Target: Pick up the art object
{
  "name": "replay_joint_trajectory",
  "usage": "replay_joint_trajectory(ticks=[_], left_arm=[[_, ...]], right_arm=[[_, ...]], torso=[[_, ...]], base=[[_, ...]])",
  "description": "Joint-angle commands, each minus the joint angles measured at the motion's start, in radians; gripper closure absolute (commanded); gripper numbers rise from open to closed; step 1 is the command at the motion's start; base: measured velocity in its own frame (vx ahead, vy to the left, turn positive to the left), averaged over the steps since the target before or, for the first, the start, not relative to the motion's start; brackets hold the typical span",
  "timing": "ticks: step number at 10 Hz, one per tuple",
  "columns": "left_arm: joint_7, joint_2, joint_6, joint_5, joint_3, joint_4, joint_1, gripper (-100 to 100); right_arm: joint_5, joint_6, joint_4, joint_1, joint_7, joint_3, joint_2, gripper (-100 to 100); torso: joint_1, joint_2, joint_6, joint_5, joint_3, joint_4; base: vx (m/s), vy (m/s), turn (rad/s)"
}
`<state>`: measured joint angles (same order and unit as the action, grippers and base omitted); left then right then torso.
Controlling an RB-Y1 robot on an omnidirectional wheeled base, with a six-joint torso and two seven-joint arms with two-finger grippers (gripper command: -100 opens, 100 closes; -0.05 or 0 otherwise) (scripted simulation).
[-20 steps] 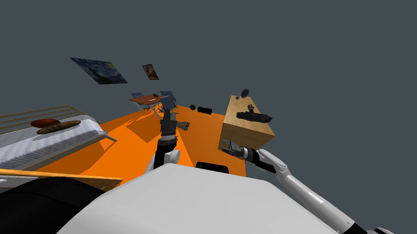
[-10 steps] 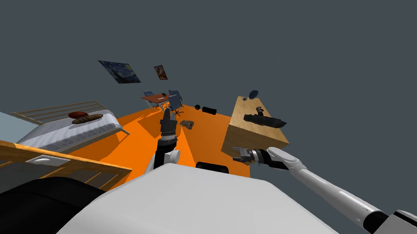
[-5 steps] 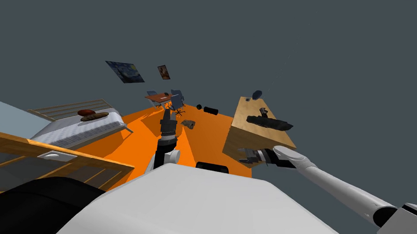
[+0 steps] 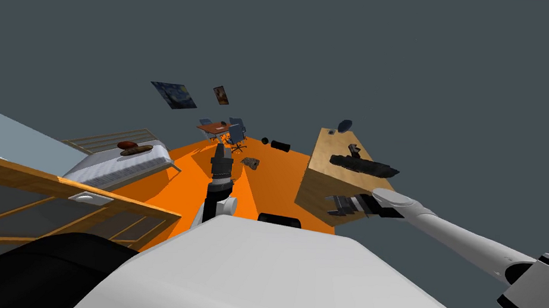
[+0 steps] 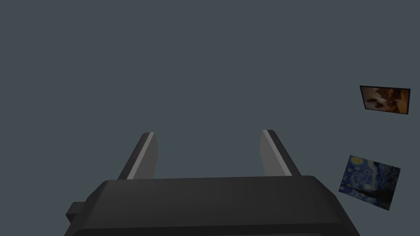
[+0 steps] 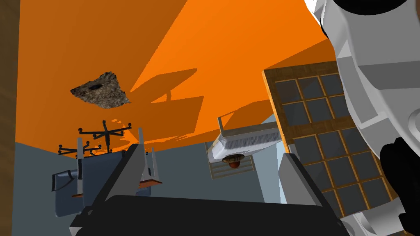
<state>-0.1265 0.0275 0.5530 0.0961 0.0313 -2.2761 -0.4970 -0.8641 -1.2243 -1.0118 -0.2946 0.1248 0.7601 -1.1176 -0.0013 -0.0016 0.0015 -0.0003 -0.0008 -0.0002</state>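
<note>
Right hand (image 4: 331,205) beside wooden cabinet (image 4: 324,177)

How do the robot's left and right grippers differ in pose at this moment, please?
The left gripper is held close in, pointing upward; the right gripper is stretched out to the right, beside the wooden cabinet, pointing inward across the orange floor. Both are open and empty.
</note>
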Motion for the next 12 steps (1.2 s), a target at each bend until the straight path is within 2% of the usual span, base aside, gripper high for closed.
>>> replay_joint_trajectory(ticks=[1,3,4,5,6,7,8,9,10,11,12], left_arm=[[0.0,0.0,0.0,0.0,0.0,0.0,0.0,0],[0.0,0.0,0.0,0.0,0.0,0.0,0.0,0],[0.0,0.0,0.0,0.0,0.0,0.0,0.0,0],[0.0,0.0,0.0,0.0,0.0,0.0,0.0,0],[0.0,0.0,0.0,0.0,0.0,0.0,0.0,0],[0.0,0.0,0.0,0.0,0.0,0.0,0.0,0],[0.0,0.0,0.0,0.0,0.0,0.0,0.0,0],[0.0,0.0,0.0,0.0,0.0,0.0,0.0,0],[0.0,0.0,0.0,0.0,0.0,0.0,0.0,0],[0.0,0.0,0.0,0.0,0.0,0.0,0.0,0],[0.0,0.0,0.0,0.0,0.0,0.0,0.0,0]], right_arm=[[-0.031,-0.021,0.05,-0.033,0.011,0.022,-0.05,-100],[-0.031,-0.021,0.061,-0.033,0.011,0.022,-0.064,-100],[-0.063,-0.042,0.09,-0.074,0.025,0.046,-0.112,-100],[-0.063,-0.042,0.13,-0.074,0.025,0.046,-0.112,-100],[-0.093,-0.063,0.16,-0.113,0.038,0.068,-0.157,-100],[-0.093,-0.063,0.197,-0.113,0.038,0.068,-0.159,-100],[-0.121,-0.083,0.242,-0.151,0.051,0.089,-0.197,-100],[-0.121,-0.083,0.262,-0.151,0.051,0.089,-0.206,-100],[-0.147,-0.101,0.325,-0.187,0.064,0.108,-0.233,-100],[-0.147,-0.101,0.325,-0.187,0.064,0.108,-0.252,-100],[-0.171,-0.118,0.379,-0.222,0.076,0.125,-0.283,-100]], torso=[[0.0,0.0,0.0,0.0,0.0,0.0],[0.0,-0.001,0.0,0.0,0.0,0.0],[0.0,0.0,0.0,0.0,0.0,0.0],[0.0,0.0,-0.001,0.0,0.0,0.0],[0.0,-0.001,0.0,0.0,0.0,0.0],[0.0,-0.002,-0.001,0.0,-0.001,0.0],[0.0,-0.002,0.0,0.0,-0.001,0.0],[0.0,-0.002,0.0,0.0,-0.001,0.0],[0.0,-0.002,0.0,0.0,-0.001,0.0],[0.001,-0.002,0.0,0.0,-0.001,0.0],[0.0,-0.002,0.0,0.0,-0.001,0.0]], base=[[0.041,0.01,0.125],[0.032,-0.001,0.044],[0.04,0.006,0.11],[0.049,-0.004,0.085],[0.06,-0.005,0.151],[0.057,-0.008,0.062],[0.068,-0.005,0.082],[0.054,-0.002,0.075],[0.073,0.002,0.106],[0.061,-0.007,0.071],[0.068,-0.016,0.114]])
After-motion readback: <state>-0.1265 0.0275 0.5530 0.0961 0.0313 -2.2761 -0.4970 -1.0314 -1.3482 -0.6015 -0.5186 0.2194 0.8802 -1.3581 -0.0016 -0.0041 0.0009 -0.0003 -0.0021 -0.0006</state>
